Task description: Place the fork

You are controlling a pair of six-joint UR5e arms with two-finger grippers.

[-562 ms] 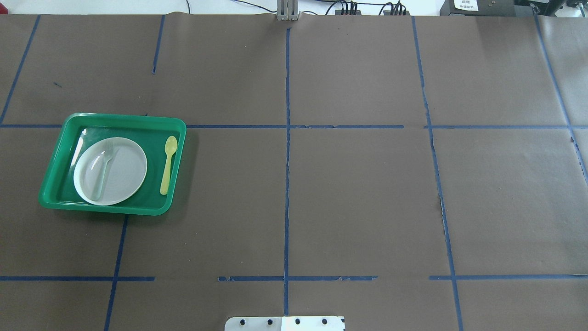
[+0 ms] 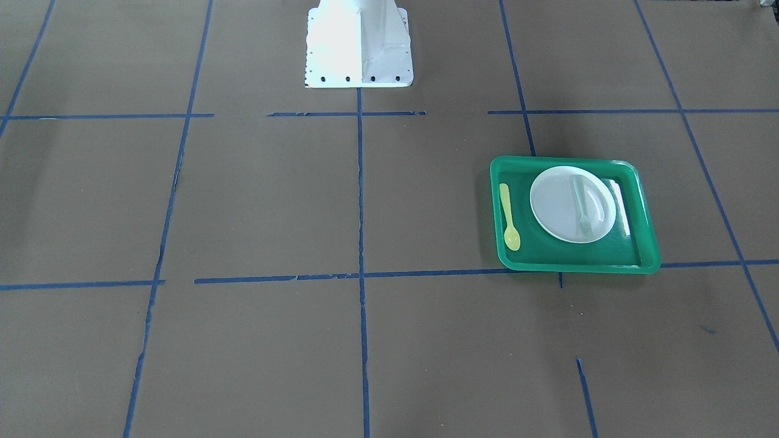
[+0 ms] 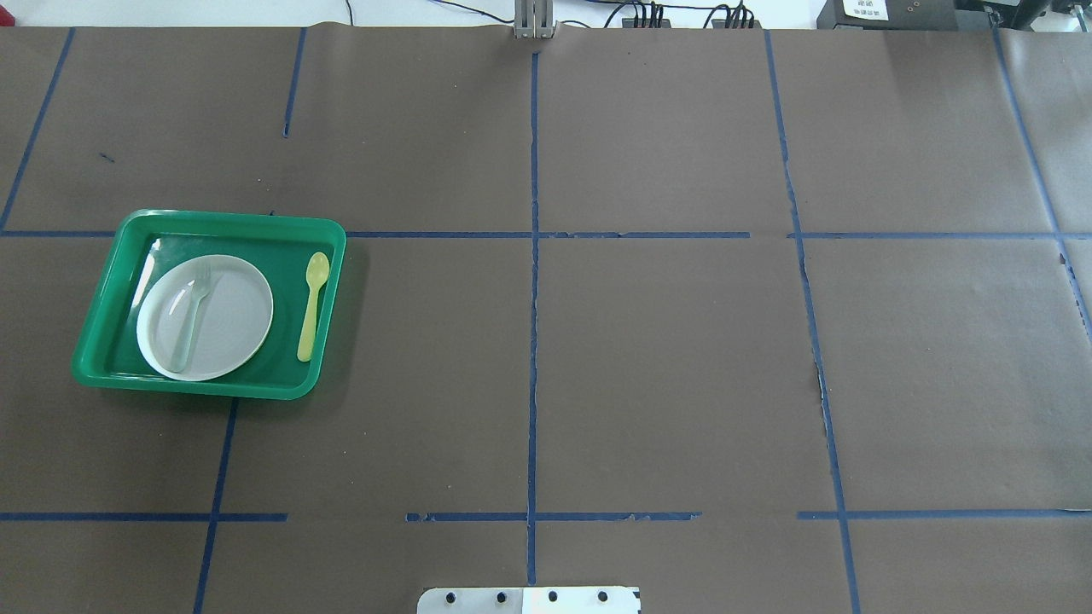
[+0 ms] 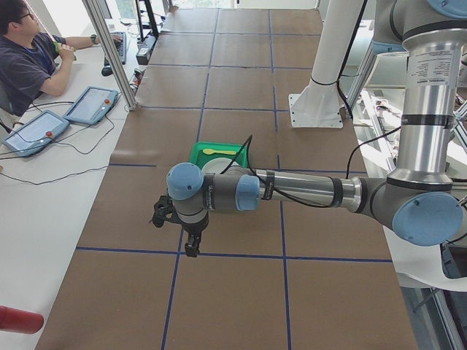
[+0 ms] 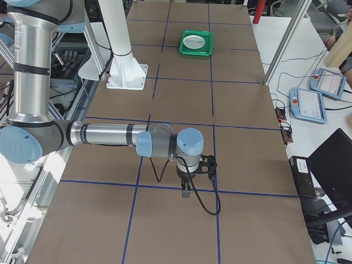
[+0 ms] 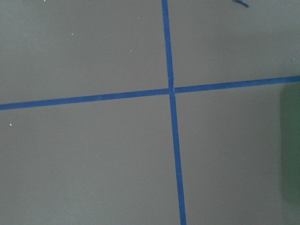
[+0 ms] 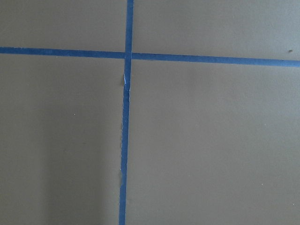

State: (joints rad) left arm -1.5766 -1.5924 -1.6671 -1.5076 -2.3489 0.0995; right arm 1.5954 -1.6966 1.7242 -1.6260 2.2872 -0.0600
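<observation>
The fork (image 3: 189,317) lies on the white plate (image 3: 241,314) in the green tray (image 3: 230,221), unmoved since a moment ago, so placement looks complete. The left gripper (image 4: 190,246) and right gripper (image 5: 186,190) hang apart from it; whether their fingers are parted cannot be told.

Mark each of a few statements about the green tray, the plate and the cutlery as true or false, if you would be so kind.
1. The pale translucent plastic fork lies on the round white plate. True.
2. The yellow plastic spoon lies on the plate too. False: it lies on the tray floor beside the plate, apart from it.
3. The plate sits inside the green rectangular plastic tray. True.
4. A gripper is clamped on the fork. False: the fork lies free, with nothing touching it but the plate.
5. The spoon's bowl points toward the robot. False: it points away from the robot.
</observation>
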